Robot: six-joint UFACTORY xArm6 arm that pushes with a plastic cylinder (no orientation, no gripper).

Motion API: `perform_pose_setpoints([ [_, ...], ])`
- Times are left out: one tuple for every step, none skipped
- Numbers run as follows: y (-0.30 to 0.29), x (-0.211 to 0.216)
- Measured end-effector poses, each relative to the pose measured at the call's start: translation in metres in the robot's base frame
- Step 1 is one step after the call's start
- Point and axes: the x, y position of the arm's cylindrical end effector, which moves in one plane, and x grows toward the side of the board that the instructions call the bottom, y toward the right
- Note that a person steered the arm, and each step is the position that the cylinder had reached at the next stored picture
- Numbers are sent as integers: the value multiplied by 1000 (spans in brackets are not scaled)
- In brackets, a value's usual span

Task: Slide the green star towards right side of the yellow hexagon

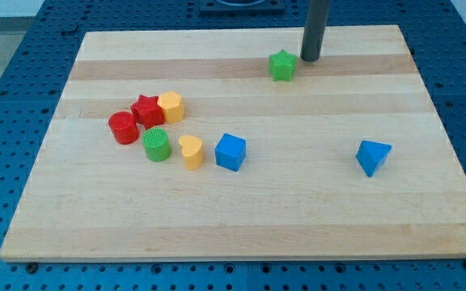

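Note:
The green star lies near the view's top, a little right of the middle of the wooden board. My tip stands just to the star's right, very close to it or touching. The yellow hexagon sits at the view's left, pressed against the red star, far to the lower left of the green star.
A red cylinder sits left of the red star. A green cylinder, a yellow heart-like block and a blue cube lie in a row below the hexagon. A blue triangular block is at the right.

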Motion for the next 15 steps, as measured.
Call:
perform_pose_setpoints([
  [-20, 5],
  [-33, 24],
  [-44, 35],
  [-80, 45],
  [-98, 55],
  [-121, 68],
  [-123, 76],
  [-84, 75],
  [-55, 85],
  [-67, 113],
  [-84, 115],
  [-112, 115],
  [-145, 116],
  [-163, 116],
  [-169, 120],
])
